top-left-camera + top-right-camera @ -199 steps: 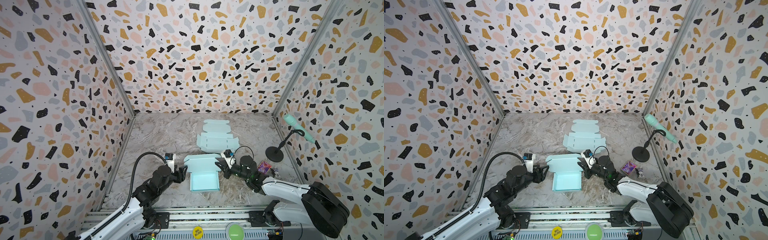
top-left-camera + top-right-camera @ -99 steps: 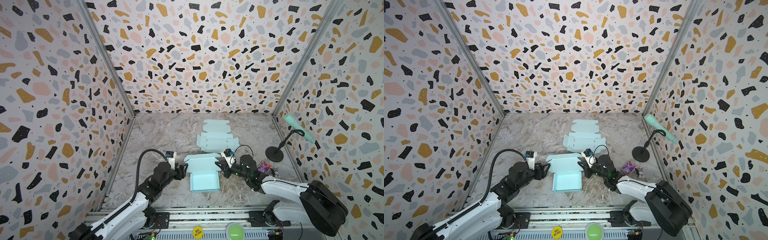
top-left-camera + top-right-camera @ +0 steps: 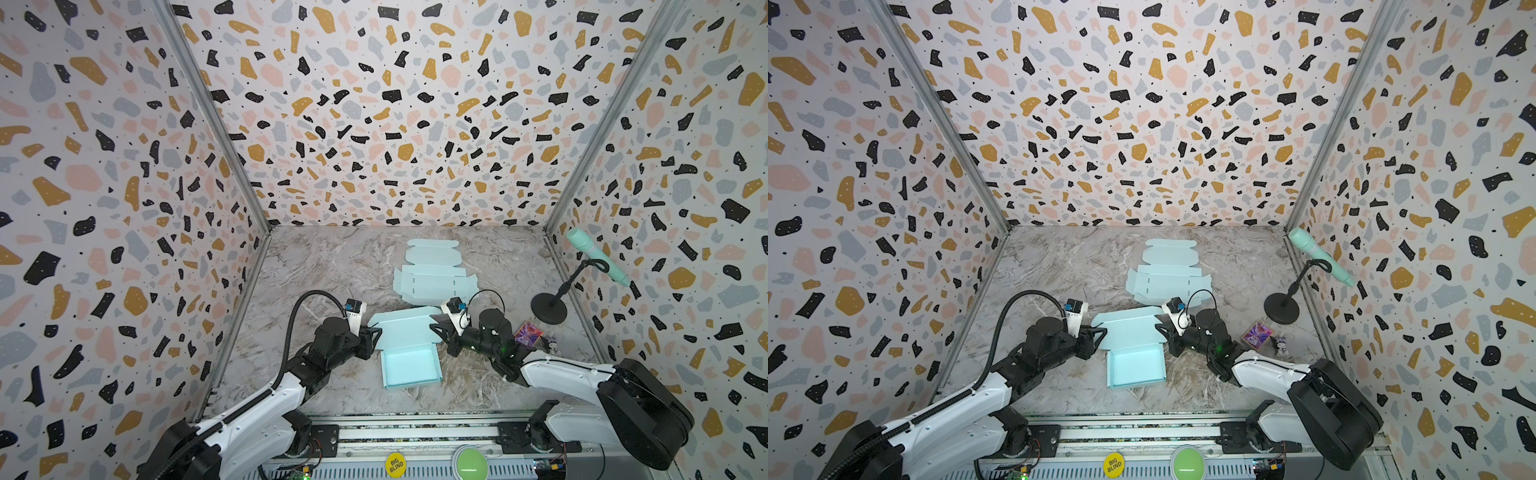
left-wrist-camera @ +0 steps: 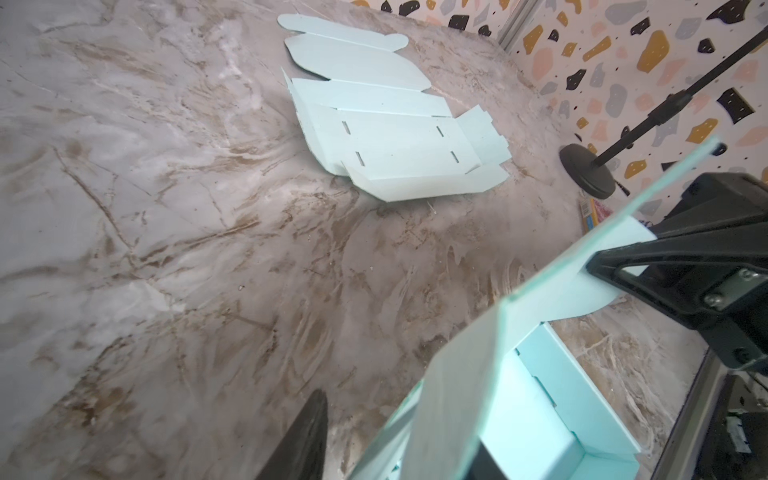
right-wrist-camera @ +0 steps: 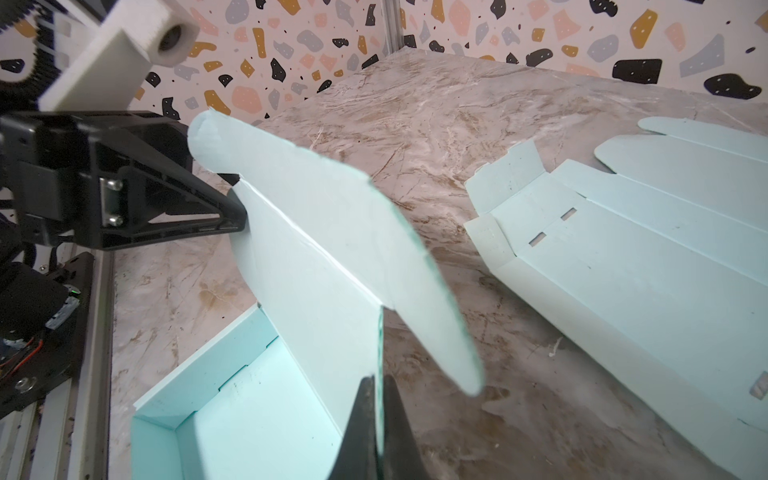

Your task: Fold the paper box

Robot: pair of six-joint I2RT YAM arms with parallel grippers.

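right gripper (image 5: 379, 384) clamped on lid (image 5: 324, 232) of open paper box (image 3: 409, 368) | left gripper (image 3: 375, 332) astride lid, grip unclear

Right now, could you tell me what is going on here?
Both arms are working on a half-folded light-blue paper box near the front of the table. Its tray is formed and open; the lid stands raised behind it. The right gripper is shut on the lid's right end, and the left gripper is at its left flap, grip unclear. A second, unfolded blank lies flat farther back.
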